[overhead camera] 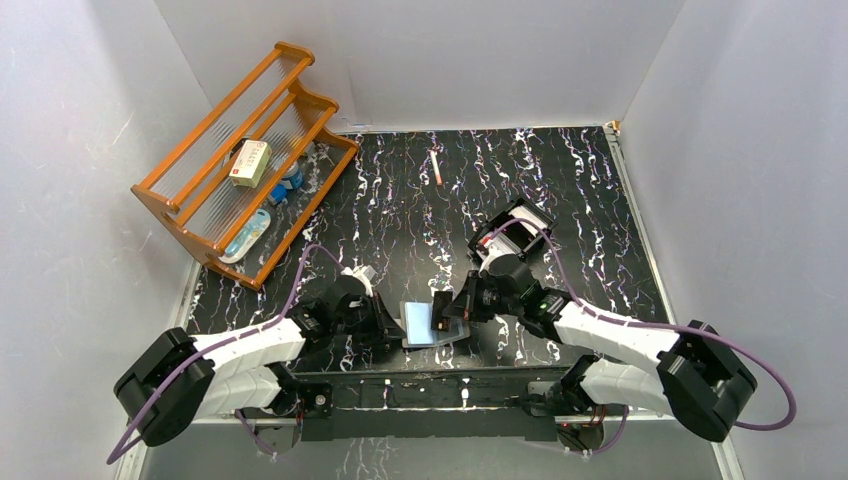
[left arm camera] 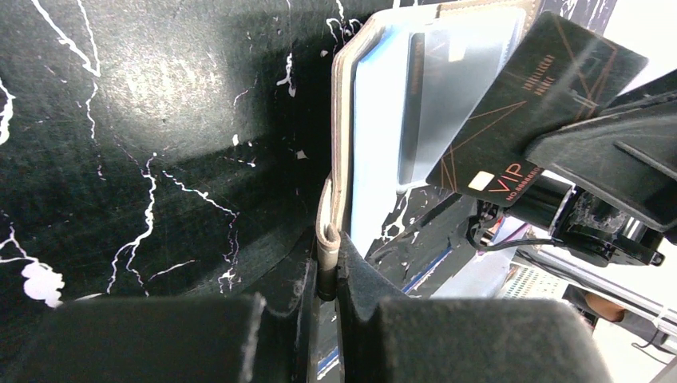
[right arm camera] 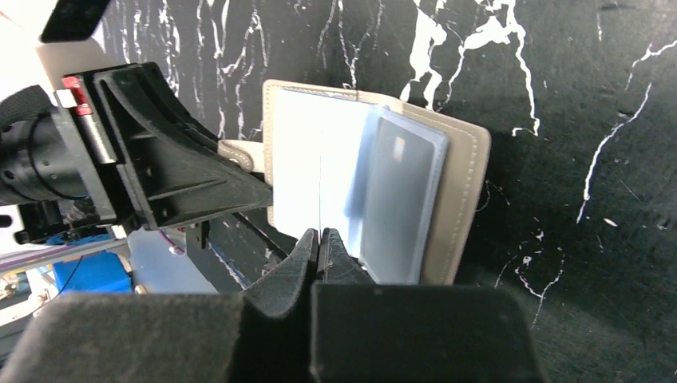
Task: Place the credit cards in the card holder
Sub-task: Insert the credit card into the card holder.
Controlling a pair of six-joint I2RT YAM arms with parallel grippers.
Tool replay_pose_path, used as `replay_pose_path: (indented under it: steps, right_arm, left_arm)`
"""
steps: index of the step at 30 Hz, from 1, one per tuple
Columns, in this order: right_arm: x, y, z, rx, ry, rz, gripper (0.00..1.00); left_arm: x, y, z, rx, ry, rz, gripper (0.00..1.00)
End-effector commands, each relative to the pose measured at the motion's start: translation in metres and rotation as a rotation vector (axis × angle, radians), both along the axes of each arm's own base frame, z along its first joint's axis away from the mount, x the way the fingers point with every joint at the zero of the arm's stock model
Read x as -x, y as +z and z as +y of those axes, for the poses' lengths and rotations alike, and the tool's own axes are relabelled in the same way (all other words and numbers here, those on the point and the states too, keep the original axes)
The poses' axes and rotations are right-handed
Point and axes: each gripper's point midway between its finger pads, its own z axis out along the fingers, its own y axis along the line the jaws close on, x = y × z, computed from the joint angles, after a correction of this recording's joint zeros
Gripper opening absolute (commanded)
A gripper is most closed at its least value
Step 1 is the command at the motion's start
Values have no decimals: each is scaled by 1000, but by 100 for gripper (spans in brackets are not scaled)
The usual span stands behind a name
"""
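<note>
Clamping the wallet (right arm camera: 303, 159) by its tab is the left gripper (left arm camera: 329, 271); the right gripper (right arm camera: 321, 239) is pinching a black card (left arm camera: 543, 96).

table (overhead camera: 400, 190): black, veined white with faint purple marbling.
card holder (overhead camera: 425, 322): grey-beige outside, stitched edge; glossy pale blue inside.
credit card (left arm camera: 543, 88): black, thin copper lines, copper "VIP" lettering, small pale chip.
rack (overhead camera: 235, 160): orange-brown wood.
box (overhead camera: 249, 163): cream, red print.
cables (overhead camera: 297, 278) on the arms: purple.
</note>
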Motion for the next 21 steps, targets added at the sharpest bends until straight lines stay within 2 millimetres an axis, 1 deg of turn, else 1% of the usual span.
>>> replay_pose_path:
  steps: [1,8,12,16,21]
  right_arm:
    - [-8,2,7,-24,8,-47,0]
    - [-9,-15,6,5,11,-30,0]
    - [-5,-29,6,24,52,-6,0]
    - [-1,-33,11,-9,69,7,0]
    - [0,-39,10,2,69,18,0]
  left_arm:
    - [0,-8,7,-46,-12,-14,0]
    - [-5,-20,22,-148,1,-46,0]
    - [-7,-22,24,-168,-5,-58,0]
    - [-2,-29,24,-152,-7,-38,0]
    - [-1,-29,19,-141,-23,-32,0]
